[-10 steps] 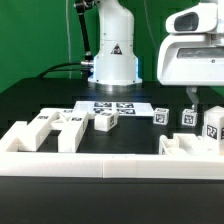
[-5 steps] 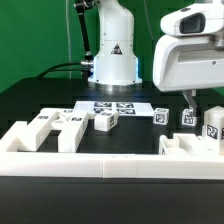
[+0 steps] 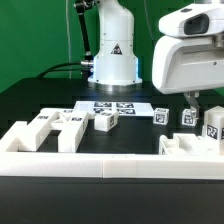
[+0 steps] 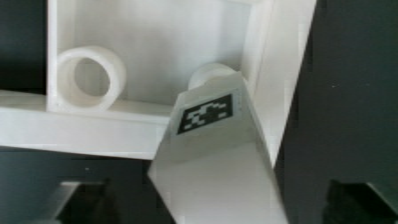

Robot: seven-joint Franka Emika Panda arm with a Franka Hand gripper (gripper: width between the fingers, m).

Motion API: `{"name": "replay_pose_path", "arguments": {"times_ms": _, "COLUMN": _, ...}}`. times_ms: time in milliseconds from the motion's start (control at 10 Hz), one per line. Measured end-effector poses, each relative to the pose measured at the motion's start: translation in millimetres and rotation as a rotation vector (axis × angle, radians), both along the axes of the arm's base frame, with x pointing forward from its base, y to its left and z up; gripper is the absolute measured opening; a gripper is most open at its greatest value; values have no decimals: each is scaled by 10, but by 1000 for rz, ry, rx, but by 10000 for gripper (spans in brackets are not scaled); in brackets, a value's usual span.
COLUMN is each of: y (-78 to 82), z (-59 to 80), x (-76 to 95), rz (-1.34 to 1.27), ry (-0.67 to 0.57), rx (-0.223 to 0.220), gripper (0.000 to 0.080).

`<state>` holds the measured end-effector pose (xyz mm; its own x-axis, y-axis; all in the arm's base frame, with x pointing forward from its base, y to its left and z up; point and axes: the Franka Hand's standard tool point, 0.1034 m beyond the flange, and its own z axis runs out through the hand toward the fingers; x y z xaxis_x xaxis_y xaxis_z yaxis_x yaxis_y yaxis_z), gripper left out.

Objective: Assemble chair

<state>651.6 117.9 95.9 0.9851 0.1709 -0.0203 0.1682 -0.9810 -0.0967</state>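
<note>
The chair lies in loose white tagged pieces. Chunky parts (image 3: 68, 124) and a block (image 3: 105, 120) lie at the exterior view's left. Small tagged pieces (image 3: 187, 117) and a flat panel (image 3: 190, 145) lie at its right. My gripper (image 3: 191, 104) hangs just above those right-hand pieces. In the wrist view a long white square leg (image 4: 214, 150) with a tag lies between my dark fingers (image 4: 71, 200). There are gaps on both sides, so the gripper (image 4: 217, 205) is open. Behind the leg is a white framed panel with a round hole (image 4: 86, 76).
The marker board (image 3: 115, 107) lies in front of the white robot base (image 3: 112, 55). A low white border wall (image 3: 100, 166) runs along the front, with a raised corner (image 3: 18, 135) at the exterior view's left. A green backdrop stands behind the black table.
The hand has shifted a little toward the exterior view's left over the right-hand pieces. The pieces on the table have not moved.
</note>
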Motion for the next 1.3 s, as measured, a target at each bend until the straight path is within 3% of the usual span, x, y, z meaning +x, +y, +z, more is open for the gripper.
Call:
{"name": "replay_pose_path", "arguments": {"times_ms": 200, "y": 0, "z": 0, "x": 0, "rz": 0, "ry": 0, "rx": 0, "gripper": 281}}
{"name": "replay_pose_path", "arguments": {"times_ms": 600, "y": 0, "z": 0, "x": 0, "rz": -38, "ry": 4, "rx": -1, "gripper": 282}}
{"name": "replay_pose_path", "arguments": {"times_ms": 1200, "y": -21, "z": -12, "x": -34, "rz": -712, "ry": 54, "rx": -52, "gripper": 284}}
{"name": "replay_pose_path", "arguments": {"times_ms": 1300, "y": -22, "z": -12, "x": -33, "rz": -722, "ry": 54, "rx": -53, "gripper": 284}}
